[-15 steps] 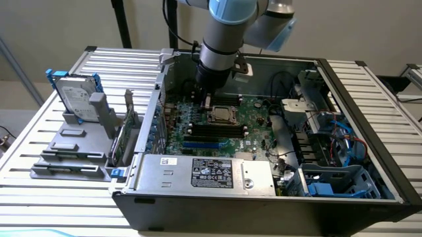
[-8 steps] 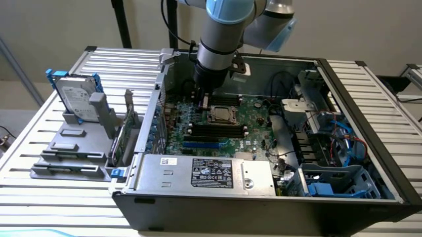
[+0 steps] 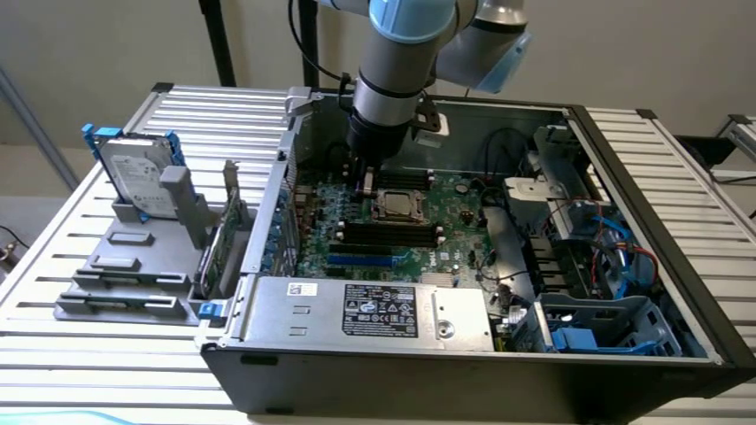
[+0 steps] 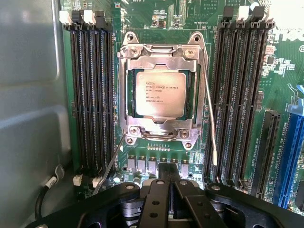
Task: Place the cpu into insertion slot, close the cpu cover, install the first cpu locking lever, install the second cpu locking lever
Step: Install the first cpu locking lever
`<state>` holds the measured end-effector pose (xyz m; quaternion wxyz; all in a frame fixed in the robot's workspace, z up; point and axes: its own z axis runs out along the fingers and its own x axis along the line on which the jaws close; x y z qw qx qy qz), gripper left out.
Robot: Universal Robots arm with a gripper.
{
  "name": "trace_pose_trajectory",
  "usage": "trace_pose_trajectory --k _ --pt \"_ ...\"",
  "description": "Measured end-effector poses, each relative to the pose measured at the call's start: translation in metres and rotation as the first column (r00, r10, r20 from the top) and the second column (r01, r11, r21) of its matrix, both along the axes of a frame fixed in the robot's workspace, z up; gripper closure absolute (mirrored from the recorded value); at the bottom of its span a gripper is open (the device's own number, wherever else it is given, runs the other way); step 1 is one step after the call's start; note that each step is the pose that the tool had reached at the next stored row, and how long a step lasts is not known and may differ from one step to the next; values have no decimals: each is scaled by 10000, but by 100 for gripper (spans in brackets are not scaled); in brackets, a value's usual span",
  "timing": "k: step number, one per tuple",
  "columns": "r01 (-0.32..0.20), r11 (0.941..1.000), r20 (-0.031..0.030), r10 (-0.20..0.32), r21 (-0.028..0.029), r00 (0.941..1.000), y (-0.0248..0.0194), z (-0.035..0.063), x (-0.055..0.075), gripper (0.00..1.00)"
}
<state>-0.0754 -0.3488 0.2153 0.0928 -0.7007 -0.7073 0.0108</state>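
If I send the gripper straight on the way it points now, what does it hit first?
Probably the green circuit board just beside the cpu cover, rather than the cpu. The gripper hangs close over that strip; depth is unclear, so the cover's edge could come first.

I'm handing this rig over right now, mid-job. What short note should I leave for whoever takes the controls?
Pincer: shut, holding nothing, above the board close to the cover plate.
Chip: seated, with the cover plate lying flat over its edges.
Done: chip in, cover closed.
Left: the first wire lever and the second wire lever both look unhooked, angling away from the cover plate.
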Motion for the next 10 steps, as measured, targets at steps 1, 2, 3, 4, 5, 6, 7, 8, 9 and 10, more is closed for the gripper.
trace_pose_trajectory --k 1,2,3,4,5,6,7,8,9,10 --pt "0 10000 0 0 0 10000 0 0 0 89" --pt "0 10000 0 0 0 10000 0 0 0 89" --pt "0 10000 0 0 0 10000 0 0 0 89" --pt "-1 10000 1 1 3 10000 -1 0 -6 89" --pt "6 10000 0 -6 15 10000 -2 0 -19 89" --pt "21 10000 -1 -21 36 10000 -2 0 -36 89" --pt "40 10000 -1 -40 65 10000 -3 1 -53 89" --pt "64 9999 -4 -64 99 10000 -3 5 -68 89" --pt "88 9999 -9 -87 145 10000 -4 13 -80 89" --pt "117 9997 -13 -117 205 9999 -4 23 -90 89"
